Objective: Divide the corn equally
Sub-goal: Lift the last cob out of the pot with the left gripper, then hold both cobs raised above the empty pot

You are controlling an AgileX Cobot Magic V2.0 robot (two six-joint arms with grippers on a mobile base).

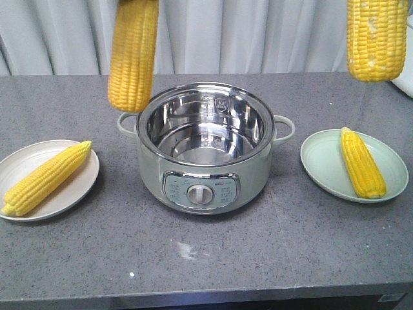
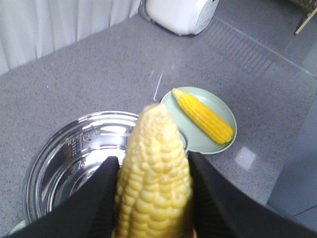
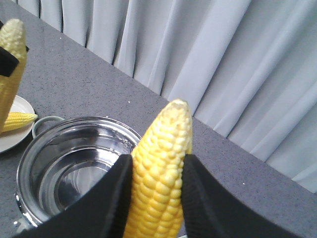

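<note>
A grey speckled desk [image 1: 206, 258] runs along in front of a pale pleated curtain [image 1: 258, 32]. Square in the middle of it sits a pale green electric pot [image 1: 203, 171], with a dial on its front and a small handle on each side. It stands between two plates, right in the line from one to the other. Off at a far corner, in the left wrist view, is a white appliance [image 2: 181, 15]; I cannot tell what it is.

The pot's polished steel inside is bare down to the bottom. To its left, a cream plate [image 1: 26, 158] carries the left plate cob [image 1: 46, 177], laid slantwise with its tapered tip pointing back towards the pot. To its right, a light green plate [image 1: 322, 161] carries the right plate cob [image 1: 361, 161], lying nearly front to back with its tip at the far side.

The other two cobs are in the air. The left claw [image 2: 153, 173] is clamped on the left held cob [image 1: 133, 55], a black finger on either flank. That cob hangs upright, its lower end by the pot's left rim, above the handle there. The right claw [image 3: 157, 171] grips the right held cob [image 1: 377, 39] the same way. It hangs upright and high near the right edge, above the green plate and well apart from the pot
</note>
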